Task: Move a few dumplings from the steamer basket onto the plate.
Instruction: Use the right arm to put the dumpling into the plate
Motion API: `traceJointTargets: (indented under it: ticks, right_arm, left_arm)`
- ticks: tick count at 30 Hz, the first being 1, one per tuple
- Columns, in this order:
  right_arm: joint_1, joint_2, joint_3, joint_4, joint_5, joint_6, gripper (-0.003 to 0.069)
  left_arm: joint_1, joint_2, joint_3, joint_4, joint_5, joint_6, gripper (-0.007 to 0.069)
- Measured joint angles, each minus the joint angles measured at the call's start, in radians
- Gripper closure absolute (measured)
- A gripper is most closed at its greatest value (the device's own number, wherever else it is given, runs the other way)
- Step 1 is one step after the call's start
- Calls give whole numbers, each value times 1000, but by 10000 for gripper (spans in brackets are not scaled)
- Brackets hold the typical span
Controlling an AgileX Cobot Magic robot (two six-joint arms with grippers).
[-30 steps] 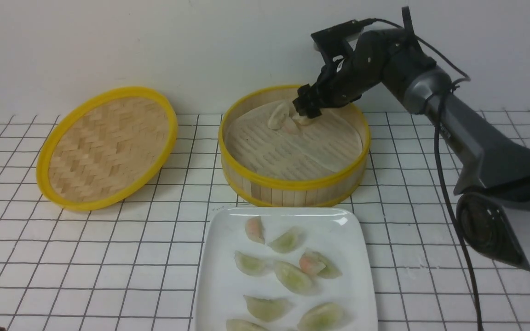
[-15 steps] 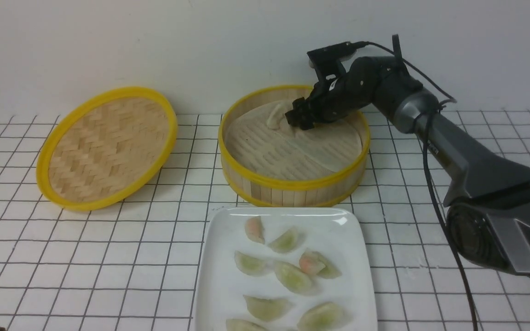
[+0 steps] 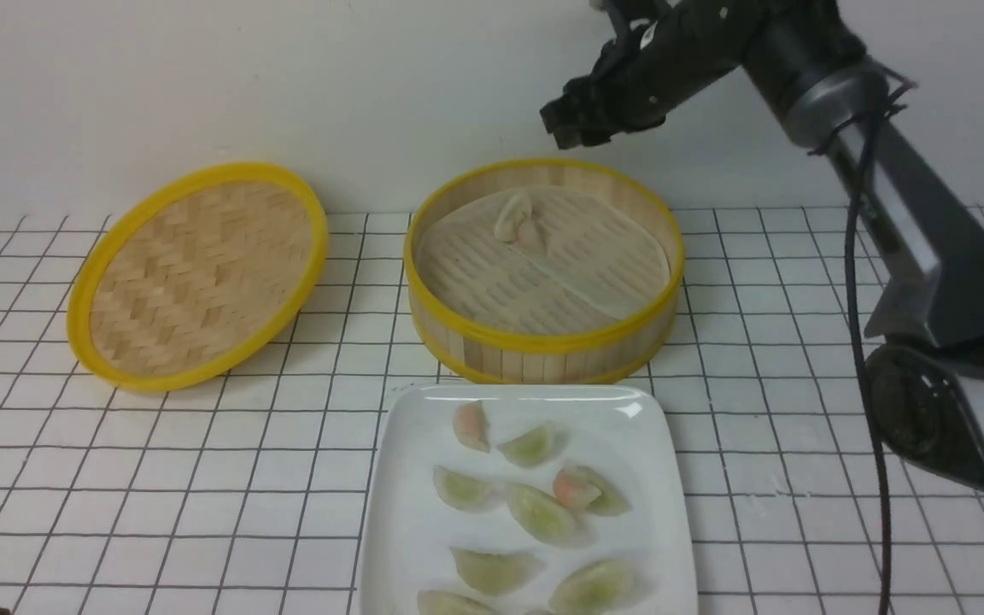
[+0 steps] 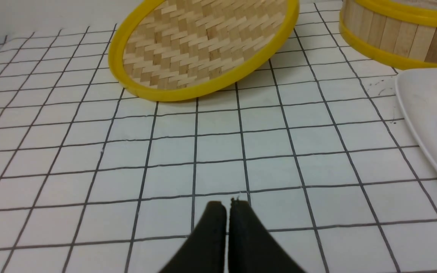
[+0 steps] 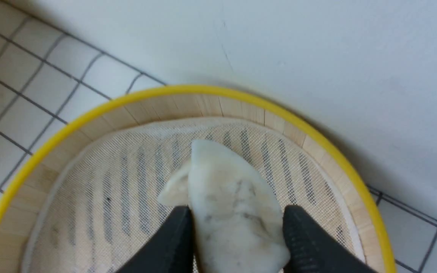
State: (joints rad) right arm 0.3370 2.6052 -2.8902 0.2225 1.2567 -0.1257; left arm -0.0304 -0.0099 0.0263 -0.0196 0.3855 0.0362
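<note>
Dumplings [image 3: 541, 515] already fill the plate [image 3: 402, 547] in the front view. The remaining dumplings [image 3: 516, 219] sit far back in the steamer basket [image 3: 543, 346], with the right gripper [image 3: 573, 126] high above, its load hidden. Left wrist view: left gripper [image 4: 227, 207] pinched shut, empty, over the table [image 4: 218, 151]. Only the right wrist view shows a cream dumpling [image 5: 233, 212] clamped in its jaws; I judge the slick skin could slip free in transit.

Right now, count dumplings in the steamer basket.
2: a cream dumpling and a pinkish dumpling touching it, by the steamer basket's far wall; the right gripper holds a third dumpling.
</note>
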Motion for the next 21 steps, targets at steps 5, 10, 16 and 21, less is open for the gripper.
traceJointTargets:
  ticks: [5,10,16,21]
  right_arm:
    - [3,-221,261,23,3,19,383]
    - [30,-560,754,39,-2,13,383]
    - [89,-730,1214,51,-20,6,383]
    - [126,-668,1383,66,-171,-1,375]
  left_arm:
    - [0,0,0,0,0,0,631]
    - [0,0,0,0,0,0,631]
    - [0,0,0,0,0,0,631]
    - [0,0,0,0,0,0,631]
